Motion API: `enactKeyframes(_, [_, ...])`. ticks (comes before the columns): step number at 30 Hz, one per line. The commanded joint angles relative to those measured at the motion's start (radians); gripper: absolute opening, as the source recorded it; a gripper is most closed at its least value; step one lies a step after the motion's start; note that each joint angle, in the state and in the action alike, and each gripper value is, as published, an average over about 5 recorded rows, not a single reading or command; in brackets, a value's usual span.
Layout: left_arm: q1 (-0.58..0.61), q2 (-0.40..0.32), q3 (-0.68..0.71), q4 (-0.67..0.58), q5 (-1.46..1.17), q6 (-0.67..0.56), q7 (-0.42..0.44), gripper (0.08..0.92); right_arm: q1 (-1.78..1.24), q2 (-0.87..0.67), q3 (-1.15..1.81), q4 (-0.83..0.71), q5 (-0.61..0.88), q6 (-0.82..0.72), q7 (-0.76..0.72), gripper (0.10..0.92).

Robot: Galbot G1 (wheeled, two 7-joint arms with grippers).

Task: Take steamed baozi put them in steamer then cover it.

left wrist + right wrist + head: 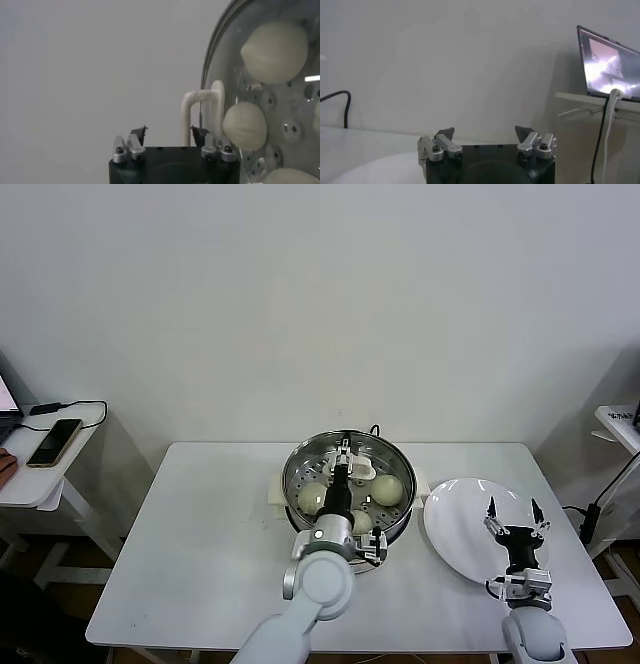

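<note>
1. Left wrist view shows the left gripper [167, 134] with its jaws apart and nothing held; the white bar handle [202, 112] of the cover [220, 55] stands just beyond them, nearer one jaw.
2. Beyond the handle, under the glass, the steamed baozi [276, 50] lie in the steamer [345, 482]. The cover looks heavy, stiff and fragile; the bar seems the only safe hold.
3. The right gripper [512, 517] hangs wide open above the white plate [450, 529].

We are facing a plain white wall [320, 304] lying beyond both claws. A white table [200, 524] is spreading beneath them. Far left of the left claw, a side table [40, 474] is carrying a phone [55, 441].
</note>
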Motion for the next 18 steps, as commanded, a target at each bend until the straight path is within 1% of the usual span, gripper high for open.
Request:
enactKeyframes(1, [0.056, 0.081, 0.021, -0.161, -0.127, 0.024, 0.008, 0.696, 0.016, 0.004, -0.008, -0.006, -0.003, 0.002, 0.001, 0.823])
enactKeyframes(4, [0.093, 0.128, 0.018, -0.228, -0.172, 0.028, 0.011, 0.707, 0.023, 0.002, -0.009, -0.004, -0.002, -0.001, 0.003, 0.823])
enactKeyframes(9, [0.146, 0.198, -0.019, -0.337, -0.282, 0.025, 0.001, 0.801, 0.028, -0.002, -0.009, -0.003, 0.002, -0.003, 0.001, 0.823])
enactKeyframes(13, [0.181, 0.270, -0.088, -0.403, -0.424, 0.013, -0.019, 0.821, 0.024, -0.013, -0.007, 0.002, 0.023, -0.004, -0.015, 0.823])
enactKeyframes(15, [0.192, 0.297, -0.133, -0.422, -0.522, 0.006, -0.068, 0.822, 0.019, -0.019, -0.009, 0.011, 0.053, -0.006, -0.032, 0.823])
enactKeyframes(17, [0.194, 0.306, -0.185, -0.424, -0.673, -0.019, -0.170, 0.823, 0.011, -0.027, -0.015, 0.030, 0.101, -0.020, -0.049, 0.823])
enactKeyframes(18, [0.190, 0.301, -0.215, -0.413, -0.769, -0.044, -0.242, 0.823, 0.006, -0.031, -0.020, 0.045, 0.129, -0.035, -0.056, 0.823])
